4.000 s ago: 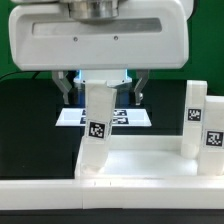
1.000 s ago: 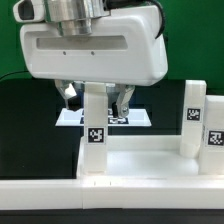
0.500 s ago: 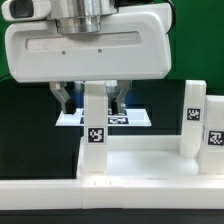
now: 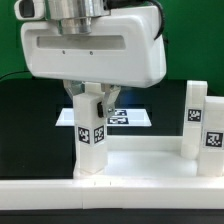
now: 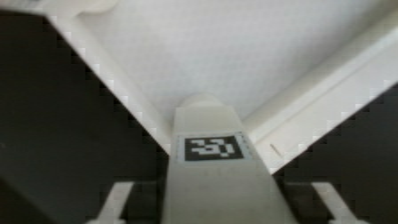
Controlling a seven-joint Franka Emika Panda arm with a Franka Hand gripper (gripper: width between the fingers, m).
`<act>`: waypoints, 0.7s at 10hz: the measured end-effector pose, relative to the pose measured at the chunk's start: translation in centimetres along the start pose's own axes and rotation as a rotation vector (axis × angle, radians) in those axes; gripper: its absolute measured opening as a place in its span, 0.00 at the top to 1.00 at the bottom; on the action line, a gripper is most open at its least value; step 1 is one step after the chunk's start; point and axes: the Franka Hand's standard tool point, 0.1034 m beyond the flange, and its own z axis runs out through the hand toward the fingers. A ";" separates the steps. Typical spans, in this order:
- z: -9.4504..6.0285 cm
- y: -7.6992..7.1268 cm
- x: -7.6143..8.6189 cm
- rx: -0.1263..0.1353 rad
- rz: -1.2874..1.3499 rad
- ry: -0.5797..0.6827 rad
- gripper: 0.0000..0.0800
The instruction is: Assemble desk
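Note:
The white tabletop (image 4: 140,160) lies upside down, its raised rim towards the camera. A short white square leg (image 4: 93,125) with a tag stands in its corner socket on the exterior view's left, leaning slightly. My gripper (image 4: 92,96) comes down over the leg's top with a finger close on each side. In the wrist view the leg (image 5: 217,150) runs between my fingers (image 5: 121,200) over the tabletop (image 5: 196,50), and my gripper (image 5: 224,205) is shut on the leg. Two more tagged legs (image 4: 195,112) stand at the exterior view's right.
The marker board (image 4: 137,118) lies on the black table behind the tabletop. A long white bar (image 4: 110,192) runs across the front. The arm's big white housing (image 4: 95,45) hides what is behind it.
My fingers have closed in from wide apart onto the leg. The gripper body has turned, and the leg now shows a turned face and leans slightly to the exterior view's left.

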 end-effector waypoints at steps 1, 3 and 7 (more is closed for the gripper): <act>0.0 0.0 0.1 0.011 0.181 0.008 0.64; 0.1 -0.3 0.3 0.063 0.529 -0.008 0.64; 0.3 -0.6 0.2 0.109 0.904 -0.028 0.64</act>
